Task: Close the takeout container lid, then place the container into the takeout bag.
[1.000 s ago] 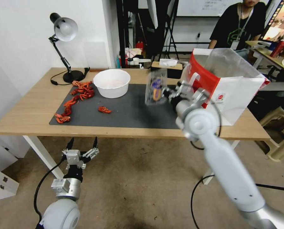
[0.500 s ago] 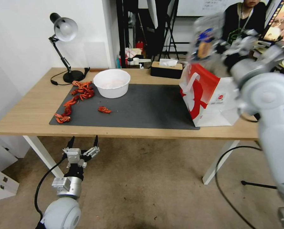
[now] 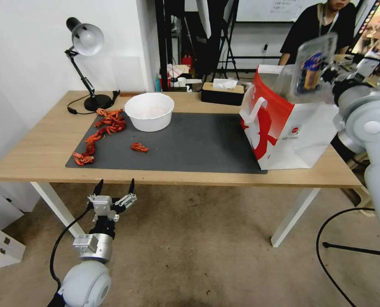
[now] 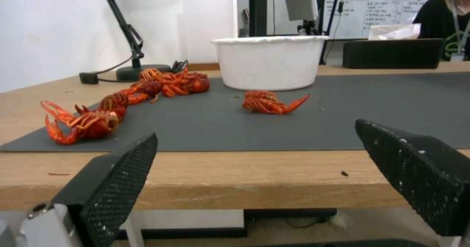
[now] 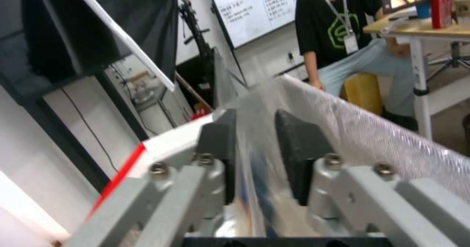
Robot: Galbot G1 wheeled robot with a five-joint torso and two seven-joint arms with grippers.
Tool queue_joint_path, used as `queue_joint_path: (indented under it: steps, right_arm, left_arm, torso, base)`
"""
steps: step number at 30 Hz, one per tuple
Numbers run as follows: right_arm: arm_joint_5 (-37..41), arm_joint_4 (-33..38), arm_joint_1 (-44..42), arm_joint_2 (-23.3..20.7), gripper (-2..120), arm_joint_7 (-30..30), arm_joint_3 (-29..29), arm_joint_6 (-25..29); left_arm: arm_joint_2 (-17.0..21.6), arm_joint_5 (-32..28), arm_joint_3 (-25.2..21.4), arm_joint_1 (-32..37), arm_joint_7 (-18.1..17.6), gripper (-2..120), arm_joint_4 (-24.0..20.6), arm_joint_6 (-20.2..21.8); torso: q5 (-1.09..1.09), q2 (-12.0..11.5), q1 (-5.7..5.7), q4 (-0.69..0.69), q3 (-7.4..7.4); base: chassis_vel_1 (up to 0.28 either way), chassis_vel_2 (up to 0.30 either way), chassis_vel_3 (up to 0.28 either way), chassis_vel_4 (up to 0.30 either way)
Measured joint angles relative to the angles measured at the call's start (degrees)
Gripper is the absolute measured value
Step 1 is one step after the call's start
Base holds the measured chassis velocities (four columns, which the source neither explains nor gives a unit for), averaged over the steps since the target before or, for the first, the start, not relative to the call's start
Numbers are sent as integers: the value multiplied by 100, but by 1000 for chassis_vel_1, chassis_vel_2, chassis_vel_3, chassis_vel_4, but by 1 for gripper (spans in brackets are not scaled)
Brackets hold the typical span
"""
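Observation:
My right gripper [image 3: 329,76] is opening to let go of the takeout container [image 3: 311,70], a small clear plastic box with dark contents and a blue and yellow patch. It hangs on edge just above the open mouth of the takeout bag [image 3: 283,128], which stands at the table's right end, white with a red side. Seen from the right wrist, the black pads [image 5: 301,155] are parting around the clear plastic container [image 5: 255,144], with the bag's silvery lining [image 5: 377,136] close beside it. I cannot make out the lid separately. My left gripper [image 3: 114,194] hangs open below the table's front edge.
A round white bowl [image 3: 149,111] and several red crayfish [image 3: 98,134] lie on the dark mat [image 3: 190,145]. A desk lamp [image 3: 85,64] stands at the back left, a tissue box [image 3: 222,91] behind the mat. The left wrist view shows the bowl [image 4: 269,61] past the table edge [image 4: 235,181].
My right arm has carried the container from over the mat up past the bag's top, and now it hangs lower, over the bag's mouth. The left gripper has barely shifted.

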Motion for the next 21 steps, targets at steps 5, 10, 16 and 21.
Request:
queue_joint_path:
  steps: [5,10,16,21]
  right_arm:
    - [-75,55,-38,35,46,-9,0,-18]
    - [-38,264,-84,26,61,-634,36,649]
    - [-96,742,-505,-53,83,-2007,48,1536]
    - [-807,1313,-1404,-128,98,-3009,-57,1870]
  left_arm:
    - [-5,0,3,-2,0,100,-2,1]
    - [-6,-4,1,-9,0,100,-8,1]
    - [-26,-9,0,-21,0,100,-10,1]
    - [-40,-9,-7,-9,-2,100,-16,1]
  torso:
    - [2,0,0,-1,0]
    - [-1,0,0,0,0]
    - [-1,0,0,-1,0]
    - [1,0,0,-1,-1]
  base:
    - [0,0,0,0]
    - [0,0,0,0]
    - [0,0,0,0]
    - [0,0,0,0]
